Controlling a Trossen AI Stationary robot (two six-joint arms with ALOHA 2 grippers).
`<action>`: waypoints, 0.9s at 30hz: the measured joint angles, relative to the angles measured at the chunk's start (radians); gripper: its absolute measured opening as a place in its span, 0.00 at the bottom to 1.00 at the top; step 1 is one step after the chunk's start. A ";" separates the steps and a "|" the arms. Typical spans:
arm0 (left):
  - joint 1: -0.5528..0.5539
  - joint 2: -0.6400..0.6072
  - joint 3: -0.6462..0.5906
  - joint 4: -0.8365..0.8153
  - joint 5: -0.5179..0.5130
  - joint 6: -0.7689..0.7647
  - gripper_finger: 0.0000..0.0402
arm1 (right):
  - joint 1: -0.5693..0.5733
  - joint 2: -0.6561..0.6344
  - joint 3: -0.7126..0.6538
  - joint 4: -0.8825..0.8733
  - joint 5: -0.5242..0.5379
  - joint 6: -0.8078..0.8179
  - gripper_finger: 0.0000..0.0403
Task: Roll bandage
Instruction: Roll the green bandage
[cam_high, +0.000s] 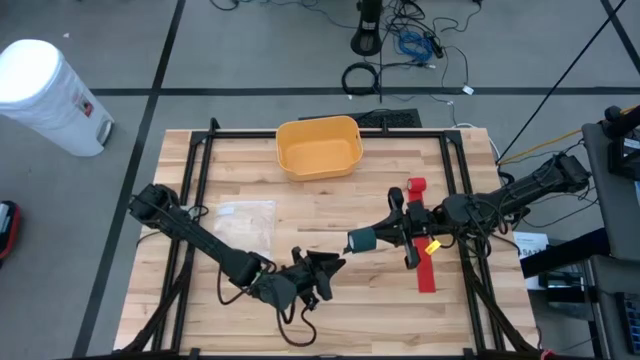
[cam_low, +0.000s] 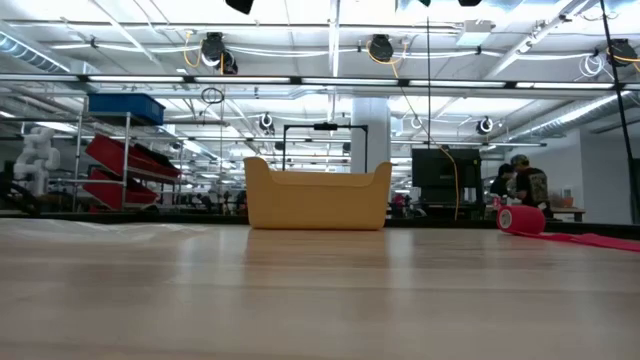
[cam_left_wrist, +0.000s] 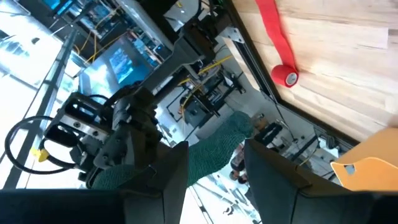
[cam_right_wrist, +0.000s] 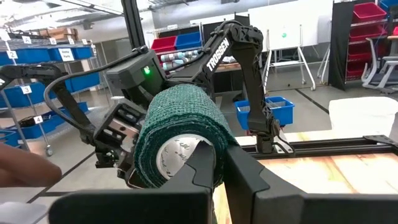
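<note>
A green bandage roll (cam_right_wrist: 180, 146) is clamped in the right gripper (cam_high: 372, 238) near the centre of the high view. The left gripper (cam_high: 322, 268), lower centre, is held apart, apparently empty. A handover seems in hand; closer alignment is needed next.

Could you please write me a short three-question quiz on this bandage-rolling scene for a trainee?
1. True or false: the right gripper is shut on the green bandage roll.
2. Which lies on the table with a strip unrolled from it? A) the red bandage roll B) the green roll C) the yellow bin
3. Fill in: the clear plastic bag lies on the table near the ______ arm.

Key
1. True; it holds the roll above the table, facing the left gripper.
2. A.
3. Left.
</note>
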 joint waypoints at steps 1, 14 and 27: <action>0.003 0.001 0.000 -0.001 0.002 0.007 0.40 | 0.000 0.000 0.000 -0.001 0.000 0.000 0.03; 0.035 0.011 -0.001 -0.016 0.025 0.026 0.40 | 0.000 0.000 0.000 -0.005 0.000 0.000 0.03; 0.043 0.029 -0.001 -0.007 0.059 0.023 0.40 | 0.000 0.000 0.000 -0.004 0.000 -0.006 0.03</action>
